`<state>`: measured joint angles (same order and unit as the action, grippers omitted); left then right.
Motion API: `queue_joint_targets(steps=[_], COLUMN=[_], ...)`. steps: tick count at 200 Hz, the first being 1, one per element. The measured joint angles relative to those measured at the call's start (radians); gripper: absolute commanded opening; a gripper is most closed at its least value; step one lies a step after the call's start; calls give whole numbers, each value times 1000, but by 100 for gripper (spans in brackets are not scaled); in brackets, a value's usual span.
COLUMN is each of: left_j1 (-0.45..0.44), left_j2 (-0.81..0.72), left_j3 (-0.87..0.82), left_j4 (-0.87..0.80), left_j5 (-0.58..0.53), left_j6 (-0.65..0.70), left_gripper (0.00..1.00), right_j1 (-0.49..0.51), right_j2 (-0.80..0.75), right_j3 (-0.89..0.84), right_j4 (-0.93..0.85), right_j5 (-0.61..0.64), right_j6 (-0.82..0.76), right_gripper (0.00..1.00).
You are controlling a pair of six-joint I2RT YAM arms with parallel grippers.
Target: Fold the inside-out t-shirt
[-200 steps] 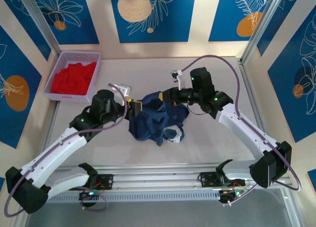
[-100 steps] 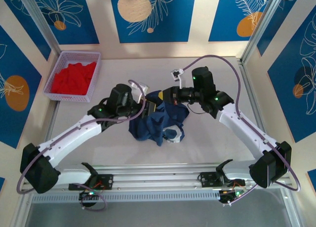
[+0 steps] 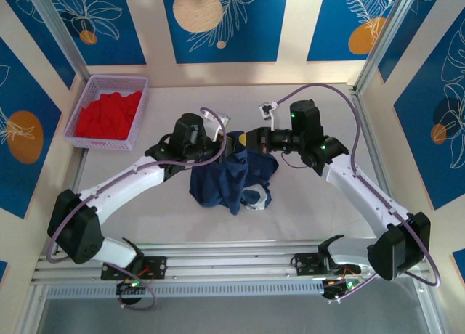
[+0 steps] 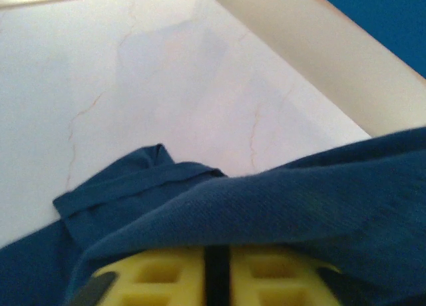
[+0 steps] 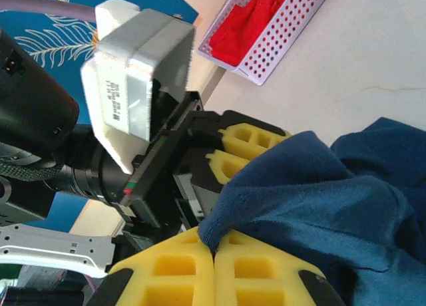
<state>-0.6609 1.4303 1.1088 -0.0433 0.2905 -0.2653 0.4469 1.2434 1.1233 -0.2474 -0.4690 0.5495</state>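
Now that your left gripper (image 4: 216, 279) has swung in and shut, apparently on cloth, both it and the right gripper (image 5: 214, 269) are pinching the bunched inside-out t-shirt (image 3: 229, 178) at centre, readying a spread.

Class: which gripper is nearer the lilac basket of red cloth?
Left. The left gripper holds the navy t-shirt right of the basket; the right gripper holds it farther right.

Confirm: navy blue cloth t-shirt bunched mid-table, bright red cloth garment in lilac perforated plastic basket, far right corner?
No. The lilac perforated plastic basket holding the bright red cloth garment sits at the far left corner, per the top external view. The navy blue cloth t-shirt is bunched mid-table.
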Motion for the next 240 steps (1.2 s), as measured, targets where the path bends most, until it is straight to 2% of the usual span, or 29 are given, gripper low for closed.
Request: queue_joint_targets(steps=[12, 53, 86, 124, 142, 164, 180, 210, 240], left_j1=[7, 13, 13, 13, 17, 31, 36, 37, 37], left_j2=[-15, -163, -276, -333, -358, -365, -341, -299, -316], left_j3=[-6, -93, -153, -184, -192, -162, -127, -101, -122], left_j4=[15, 37, 46, 84, 69, -26, -88, -159, -182], left_j5=[39, 193, 281, 352, 270, 28, -107, -233, -247], left_j6=[-4, -5, -6, -21, -36, -60, -68, -75, -72], left_gripper=[1, 1, 0, 0, 0, 0, 3, 20, 41], right_j1=[-10, -17, -17, -16, -12, -12, -11, 8, 28], right_j2=[-13, -43, -43, -43, -42, -42, -38, -7, 26], right_j3=[0, 2, 3, 10, 26, 37, 36, 17, -18], right_j4=[-13, -82, -107, -122, -140, -135, -100, 32, 129], right_j5=[16, 106, 138, 148, 143, 99, 34, -72, -95], right_j6=[-13, -91, -137, -155, -163, -166, -148, -65, 22], right_gripper=[0, 0, 0, 0, 0, 0, 0, 0, 0])
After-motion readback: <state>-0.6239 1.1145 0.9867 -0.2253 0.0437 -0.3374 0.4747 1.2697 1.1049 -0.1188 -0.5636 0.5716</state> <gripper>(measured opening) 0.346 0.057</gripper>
